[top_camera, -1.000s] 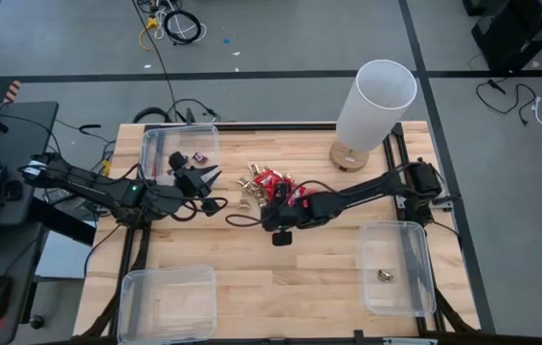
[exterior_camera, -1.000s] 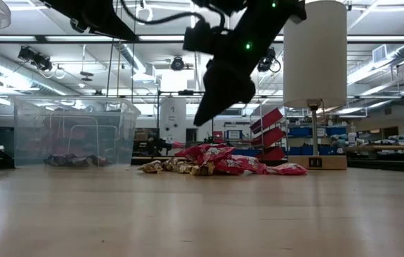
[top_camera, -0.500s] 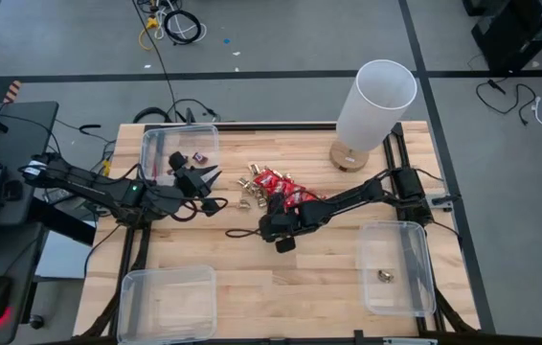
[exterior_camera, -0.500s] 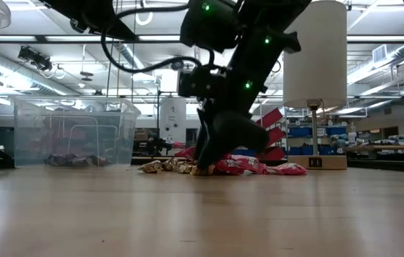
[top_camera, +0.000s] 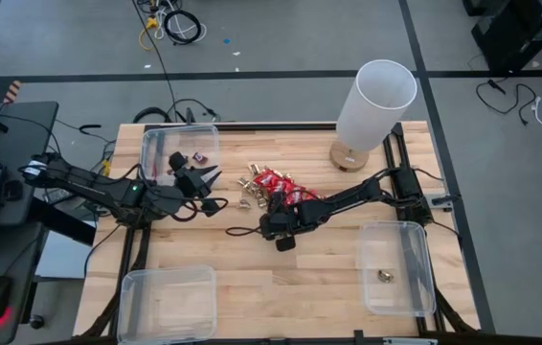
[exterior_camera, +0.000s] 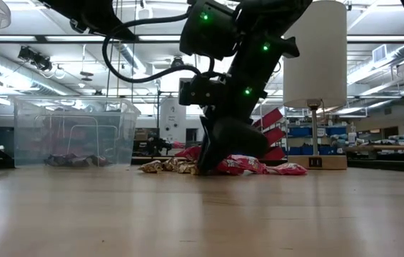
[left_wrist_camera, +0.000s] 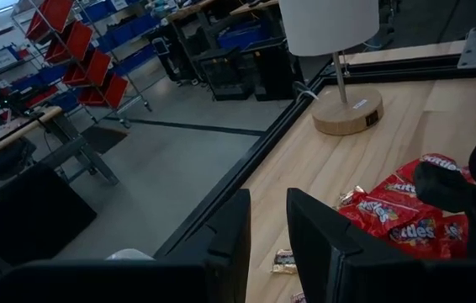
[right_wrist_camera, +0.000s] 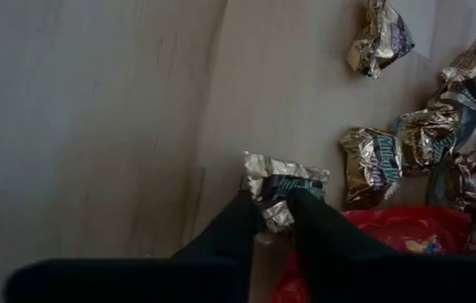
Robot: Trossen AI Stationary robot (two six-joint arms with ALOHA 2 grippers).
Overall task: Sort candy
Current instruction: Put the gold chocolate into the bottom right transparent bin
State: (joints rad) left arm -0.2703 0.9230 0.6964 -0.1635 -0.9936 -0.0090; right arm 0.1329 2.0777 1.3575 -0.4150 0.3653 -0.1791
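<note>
Roughly left to right: the left gripper (top_camera: 204,182) hovers just beside the upper-left clear bin (top_camera: 156,144), which holds a couple of dark mini bars (top_camera: 200,154). Its fingers (left_wrist_camera: 230,244) stand a narrow gap apart with nothing between them; this arm just waits. An empty-looking bin (top_camera: 166,299) sits at the table's lower left.

Mid-table lies the candy pile (top_camera: 269,184): gold-foil pieces (right_wrist_camera: 372,156) on its left side, red packets (left_wrist_camera: 398,220) toward the right. The right gripper (top_camera: 273,222) is down at the pile's near-left edge, fingers closed to a narrow gap on one gold-foil piece (right_wrist_camera: 282,181); in the right wrist view the foil sits pinched at the fingertips (right_wrist_camera: 246,210), apparently by one corner only. The low view shows the same gripper (exterior_camera: 213,160) down on the tabletop at the pile.

Doing it well, my judgement: the hold is shallow, so firm up the pinch before lifting, rise straight up so the wrapper doesn't snag the red packet touching the finger, then carry it to the lower-right bin (top_camera: 395,235), where one gold piece (top_camera: 383,276) already lies. Risk: crinkly foil slips out, or a neighbour drags along.

Writing: red packets read "Skittles" in the left wrist view. Lettering on the gold wrappers is crumpled but partly reads "Milky Way". The lamp (top_camera: 372,110) at far right has a small label on its base, unreadable.
</note>
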